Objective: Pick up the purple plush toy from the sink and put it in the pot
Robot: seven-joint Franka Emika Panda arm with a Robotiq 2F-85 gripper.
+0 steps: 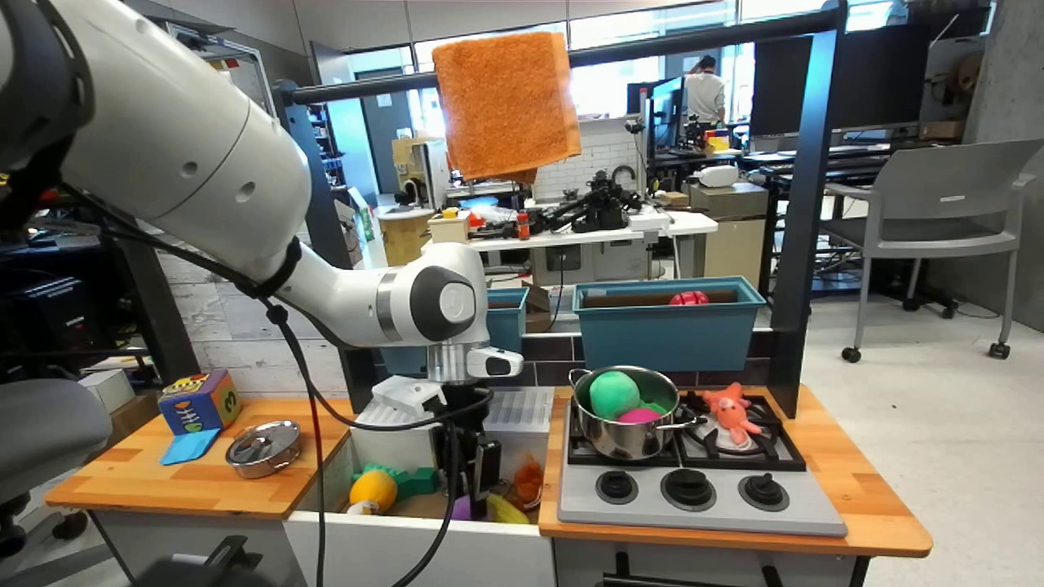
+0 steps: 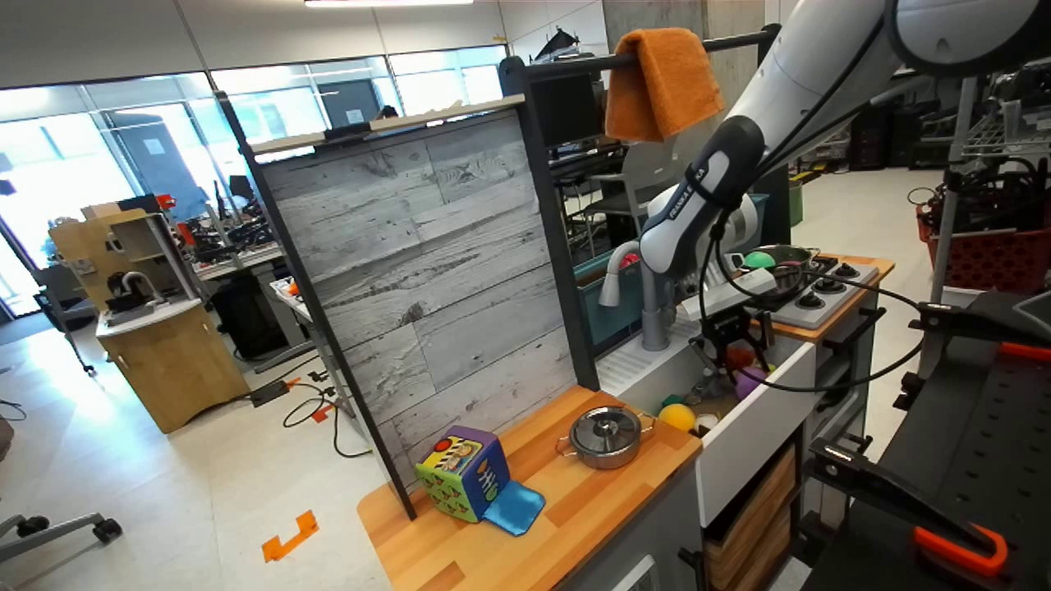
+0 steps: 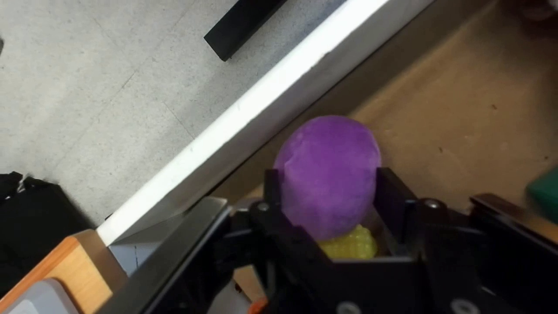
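Note:
The purple plush toy (image 3: 329, 170) is rounded and sits between my gripper's (image 3: 327, 179) two black fingers in the wrist view. Both fingers are at its sides, and the gripper is still closing on it. In both exterior views the gripper (image 1: 475, 493) reaches down into the white sink (image 1: 424, 554), near its front wall. Part of the toy (image 1: 462, 509) shows there, and it also shows purple (image 2: 748, 382) beside the fingers. I cannot tell whether it is off the sink floor. The steel pot (image 1: 624, 438) stands on the stove and holds a green ball and a pink thing.
Yellow corn (image 3: 351, 244) lies under the toy. A yellow-orange ball (image 1: 373, 490), green blocks (image 1: 418, 481) and an orange toy (image 1: 528, 479) lie in the sink. A grey faucet (image 2: 654, 304) rises behind it. An orange plush (image 1: 732, 412) and a lidded steel pot (image 1: 263, 449) stand either side.

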